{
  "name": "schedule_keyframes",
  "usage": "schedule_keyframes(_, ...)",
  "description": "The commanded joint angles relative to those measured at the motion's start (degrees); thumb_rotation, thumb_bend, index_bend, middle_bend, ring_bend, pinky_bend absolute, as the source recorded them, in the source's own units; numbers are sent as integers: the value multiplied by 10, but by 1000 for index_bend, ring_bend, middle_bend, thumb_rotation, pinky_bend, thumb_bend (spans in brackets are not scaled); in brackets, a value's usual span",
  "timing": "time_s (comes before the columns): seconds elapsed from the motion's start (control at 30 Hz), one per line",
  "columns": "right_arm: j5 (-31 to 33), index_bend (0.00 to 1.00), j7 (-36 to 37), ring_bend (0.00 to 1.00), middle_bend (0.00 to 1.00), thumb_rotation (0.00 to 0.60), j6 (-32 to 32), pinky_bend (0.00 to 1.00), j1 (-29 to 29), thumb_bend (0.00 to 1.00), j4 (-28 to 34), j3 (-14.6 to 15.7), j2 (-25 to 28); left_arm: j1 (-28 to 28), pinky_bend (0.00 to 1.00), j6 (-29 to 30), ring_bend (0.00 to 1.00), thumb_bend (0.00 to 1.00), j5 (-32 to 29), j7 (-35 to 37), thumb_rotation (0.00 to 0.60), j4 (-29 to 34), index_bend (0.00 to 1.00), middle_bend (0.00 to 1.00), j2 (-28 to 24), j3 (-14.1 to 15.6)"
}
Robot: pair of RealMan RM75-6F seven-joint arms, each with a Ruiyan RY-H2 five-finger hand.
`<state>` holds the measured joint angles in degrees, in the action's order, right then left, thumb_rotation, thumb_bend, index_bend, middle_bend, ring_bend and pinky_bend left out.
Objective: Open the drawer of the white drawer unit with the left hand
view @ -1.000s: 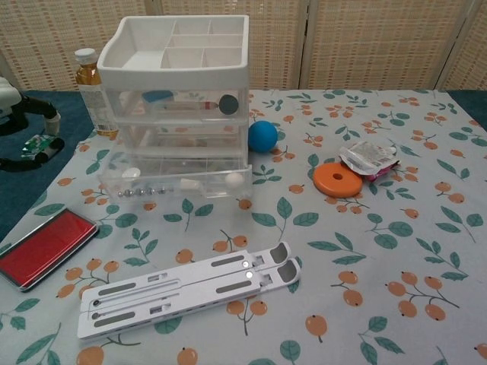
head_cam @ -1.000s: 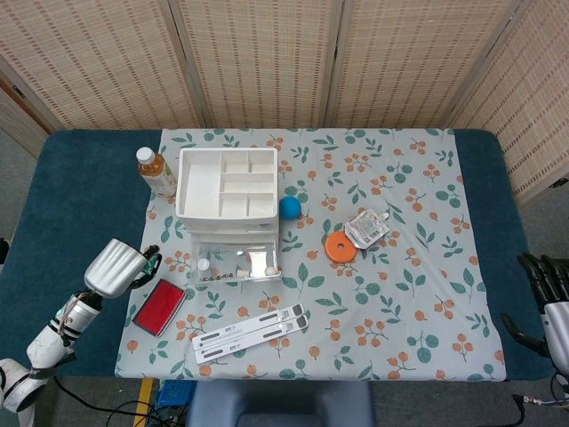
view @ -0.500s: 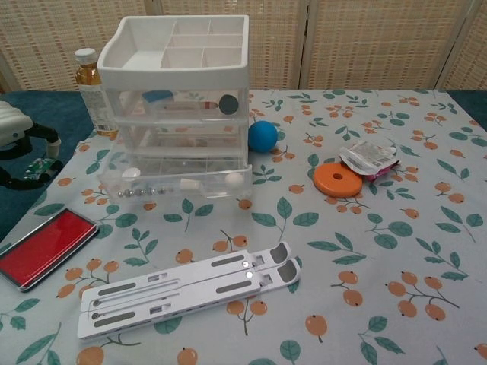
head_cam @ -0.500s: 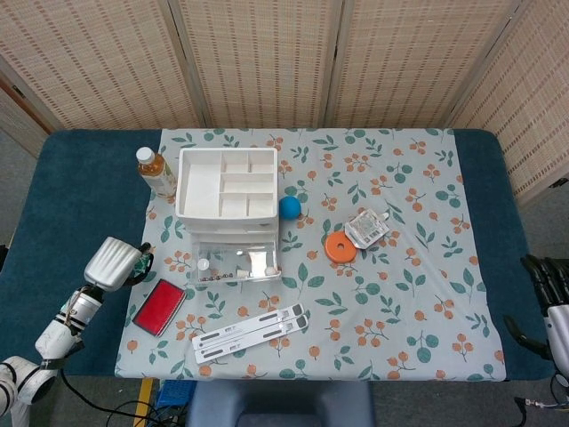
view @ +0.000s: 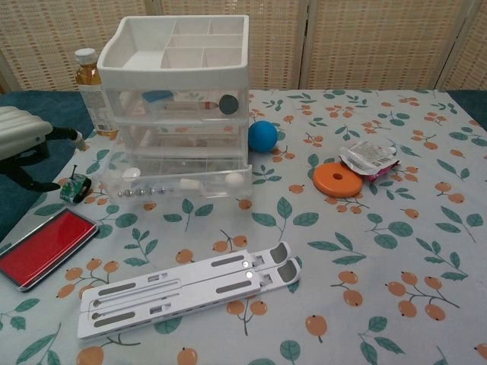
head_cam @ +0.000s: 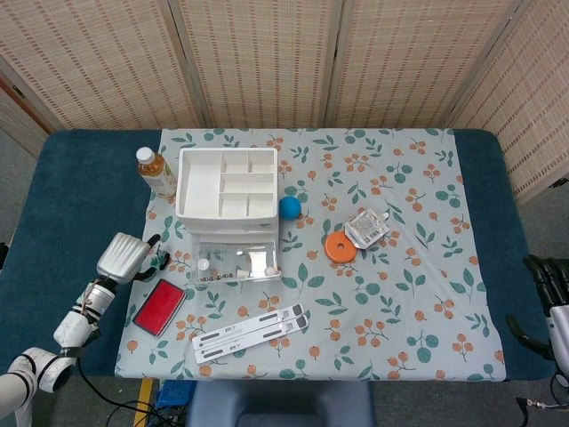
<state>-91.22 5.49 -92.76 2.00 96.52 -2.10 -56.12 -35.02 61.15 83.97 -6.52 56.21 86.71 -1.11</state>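
Near the left edge of the table, the white plastic drawer unit (head_cam: 227, 197) stands with its clear bottom drawer (view: 173, 181) already pulled out. The left hand (view: 27, 141) holds nothing, fingers loosely apart, just left of it. Reaching in too far sideways, it could knock the amber bottle with white cap (head_cam: 155, 171) or push the light unit.

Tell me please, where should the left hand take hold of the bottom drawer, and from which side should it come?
I would grip the front wall of the bottom drawer, near its left corner. The drawer already sticks out toward the robot, so its front edge is exposed. The left hand sits just left of it, so coming from the left front seems shortest.
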Motion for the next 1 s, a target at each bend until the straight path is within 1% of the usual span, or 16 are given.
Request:
schedule_keyframes(0.03,0,10,0,0,57,600,1,54,-1,315,-1,0,0,11,1000,4,1000,213,-14,-4,600,25,131,888,-11,-7)
schedule_keyframes(0.17,2,10,1,0,57,600,7,54,-3,314,-3,0,-1,33,1000,23,997,213,-49,-17,600,87,92,866,-38,-26)
schedule_keyframes(0.27,3,9,2,0,57,600,15,54,-7,315,-4,1,-1,58,1000,53,958,213,-86,-37,600,148,91,837,-61,-47)
schedule_keyframes(0.43,2,10,2,0,57,600,29,54,-13,316,-6,3,-1,98,1000,92,799,213,-141,-74,600,257,124,735,-105,-63)
schedule_keyframes(0.5,1,10,2,0,57,600,38,54,-17,321,-6,6,0,116,998,114,749,213,-147,-82,600,290,148,699,-118,-62)
schedule_keyframes(0.53,1,10,2,0,57,600,43,54,-19,323,-6,7,1,123,982,125,722,213,-148,-86,600,301,159,679,-122,-60)
schedule_keyframes(0.63,-2,10,6,0,57,600,56,54,-26,327,-5,9,1,149,896,164,658,212,-145,-103,600,332,167,634,-131,-52)
schedule_keyframes(0.7,-6,9,14,0,57,600,63,54,-31,327,-5,11,0,167,858,189,632,213,-136,-109,600,348,173,623,-135,-45)
schedule_keyframes(0.87,-22,10,18,0,57,600,70,54,-42,327,-12,15,-8,199,820,233,603,212,-105,-125,600,382,188,614,-153,-24)
schedule_keyframes(1.0,-28,10,21,0,65,600,71,54,-45,327,-22,17,-20,217,807,249,595,213,-91,-134,600,409,198,609,-174,-14)
